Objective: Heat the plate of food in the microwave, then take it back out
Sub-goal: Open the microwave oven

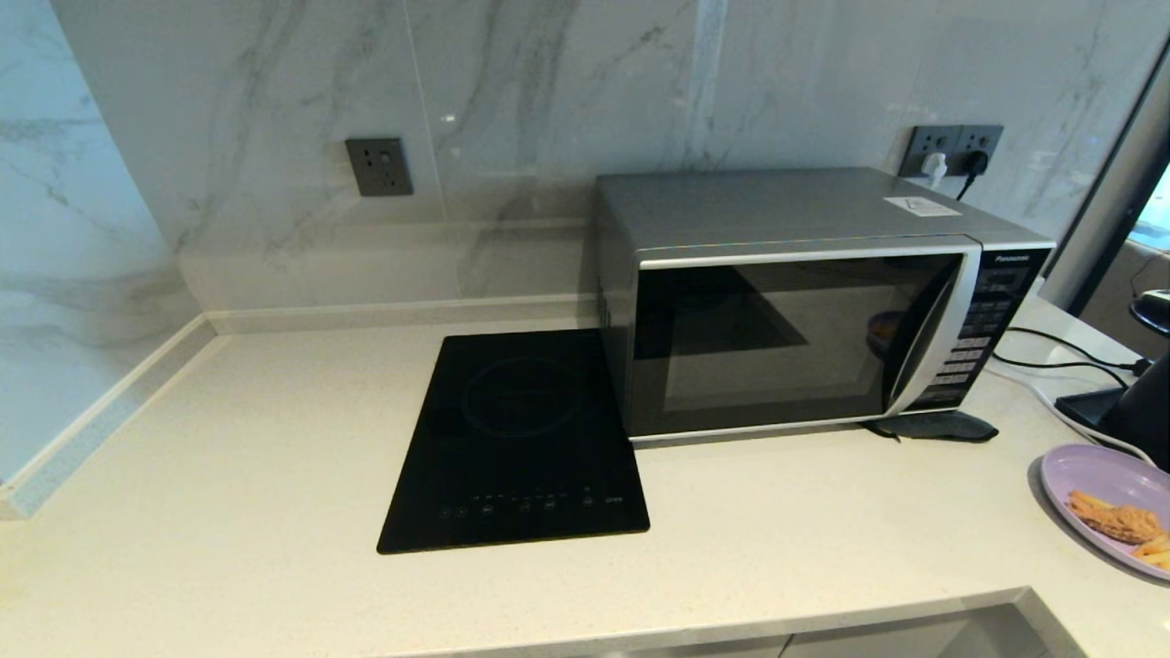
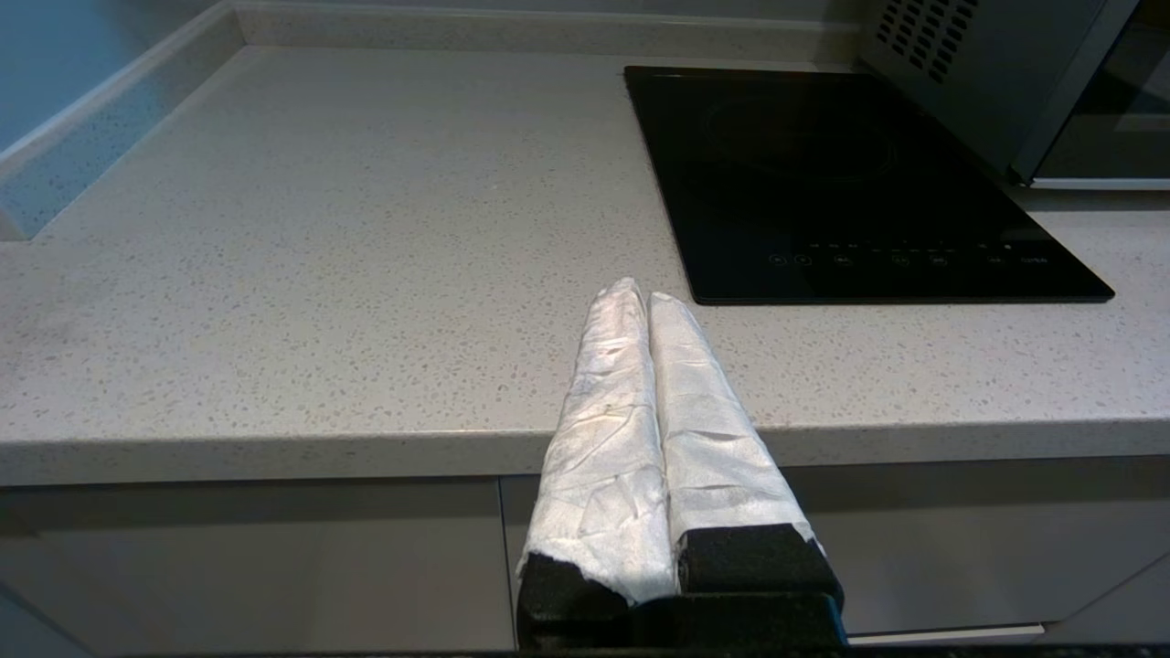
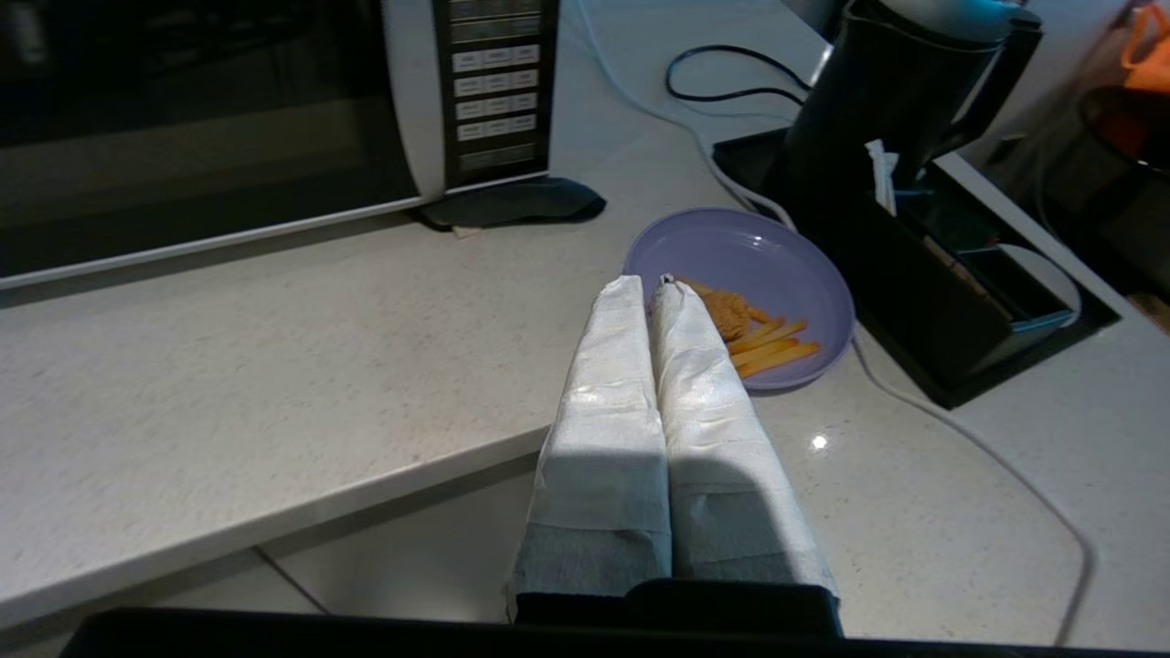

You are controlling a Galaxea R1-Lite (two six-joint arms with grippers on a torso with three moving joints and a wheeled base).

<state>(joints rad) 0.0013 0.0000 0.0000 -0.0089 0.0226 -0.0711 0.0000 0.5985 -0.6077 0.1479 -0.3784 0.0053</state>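
Observation:
The silver microwave [image 1: 804, 302] stands at the back right of the counter with its dark glass door closed; its button panel [image 3: 494, 87] shows in the right wrist view. The lilac plate of food [image 1: 1111, 507] with fries and a breaded piece lies on the counter at the far right [image 3: 749, 292]. My right gripper [image 3: 651, 285] is shut and empty, its tips above the counter's front edge, just short of the plate. My left gripper [image 2: 640, 294] is shut and empty, held off the counter's front edge, left of the hob. Neither gripper shows in the head view.
A flat black induction hob [image 1: 516, 439] lies left of the microwave. A dark cloth pad [image 1: 932, 426] sits under the microwave's right front corner. A black kettle on a black tray [image 3: 900, 174] and cables [image 1: 1060, 361] crowd the far right behind the plate.

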